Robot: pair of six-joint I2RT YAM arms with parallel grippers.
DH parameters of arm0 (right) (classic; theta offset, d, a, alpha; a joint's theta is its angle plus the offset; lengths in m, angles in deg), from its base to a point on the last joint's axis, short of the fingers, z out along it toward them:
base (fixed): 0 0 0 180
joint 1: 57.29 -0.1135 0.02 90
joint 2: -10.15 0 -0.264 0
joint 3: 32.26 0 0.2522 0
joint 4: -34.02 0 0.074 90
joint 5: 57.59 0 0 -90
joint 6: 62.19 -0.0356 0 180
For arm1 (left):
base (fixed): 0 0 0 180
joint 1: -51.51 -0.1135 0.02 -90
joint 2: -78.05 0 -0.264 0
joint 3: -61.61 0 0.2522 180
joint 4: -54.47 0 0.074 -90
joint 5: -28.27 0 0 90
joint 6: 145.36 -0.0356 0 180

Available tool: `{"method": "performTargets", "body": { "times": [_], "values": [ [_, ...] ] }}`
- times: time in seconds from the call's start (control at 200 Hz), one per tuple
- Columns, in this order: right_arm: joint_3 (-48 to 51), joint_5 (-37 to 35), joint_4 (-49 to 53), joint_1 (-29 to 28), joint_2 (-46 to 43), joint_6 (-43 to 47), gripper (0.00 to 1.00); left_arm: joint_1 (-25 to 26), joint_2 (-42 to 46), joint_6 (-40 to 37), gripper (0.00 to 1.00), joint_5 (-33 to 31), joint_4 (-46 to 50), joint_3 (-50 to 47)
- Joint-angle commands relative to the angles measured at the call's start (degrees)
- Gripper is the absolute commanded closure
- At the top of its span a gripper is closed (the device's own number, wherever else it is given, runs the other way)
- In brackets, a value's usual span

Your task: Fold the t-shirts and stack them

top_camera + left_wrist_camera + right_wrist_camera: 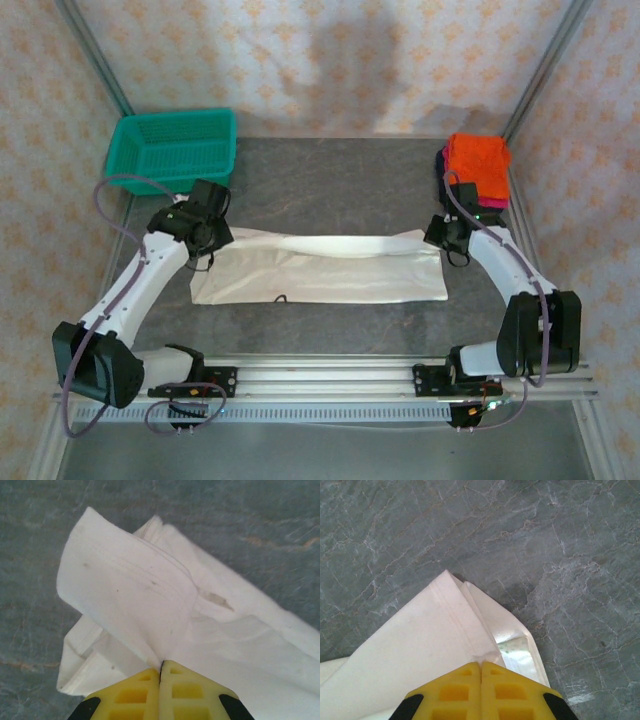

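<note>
Left fingers (131,696) and right fingers (454,692) are each closed tight on one end of the white t-shirt (320,272), which lies across the bench (330,190), holding its far edge raised, probably to fold it over.

This was a robot lab, a small test booth. The left arm (140,275) and the right arm (505,255) were bolted to a metal rail (330,372) at 6 o'clock on a gray stone-look table (340,185). Thin metal poles (92,48) stood beside flowery wall sheets (300,50) at 12 o'clock.
</note>
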Motion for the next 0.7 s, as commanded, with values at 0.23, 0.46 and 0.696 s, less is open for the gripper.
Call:
{"method": "performTargets", "body": {
  "times": [0.23,0.46,0.696],
  "values": [
    [3.80,-2.18,1.89,0.22,-4.92,-2.36,1.00,0.15,1.93,0.48,1.00,-2.78,2.73,-7.53],
    [-0.49,-0.87,2.28,0.24,-5.28,-2.62,1.00,0.08,0.09,0.43,1.00,-1.62,-0.33,-9.77],
    [-3.60,-0.43,4.71,0.19,-7.05,-2.25,1.00,0.08,-1.05,-0.19,1.00,-1.91,-0.66,-11.72]
  ]
}}
